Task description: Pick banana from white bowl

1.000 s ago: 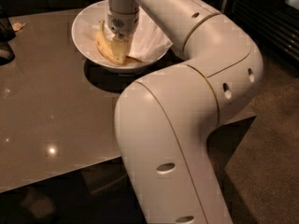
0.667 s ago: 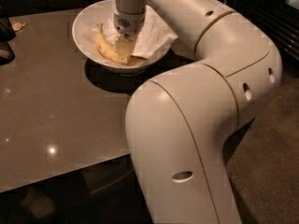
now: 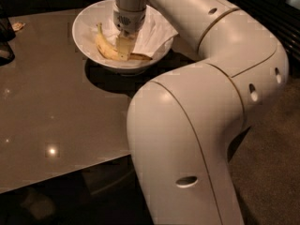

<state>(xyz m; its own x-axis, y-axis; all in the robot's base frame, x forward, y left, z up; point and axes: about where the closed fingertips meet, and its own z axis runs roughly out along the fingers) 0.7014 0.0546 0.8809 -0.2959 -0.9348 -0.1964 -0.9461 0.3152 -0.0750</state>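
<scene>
The banana (image 3: 106,46), yellow and curved with a darker tip, lies in the white bowl (image 3: 82,20) at the far side of the table. Its stem end points up and to the left. My gripper (image 3: 124,45) reaches straight down into the bowl from above. It sits on or right at the banana's right half and hides part of it. A white paper napkin (image 3: 152,33) lies in the right side of the bowl, beside the gripper.
My large white arm (image 3: 187,125) fills the right and foreground and hides the table's right part. The brown glossy table (image 3: 51,102) has its near edge at the lower left. A dark object (image 3: 4,41) stands at the left edge, with a small scrap (image 3: 18,26) near it.
The arm's big links have swung to the right. The gripper has shifted slightly right over the bowl. The banana still lies in the bowl.
</scene>
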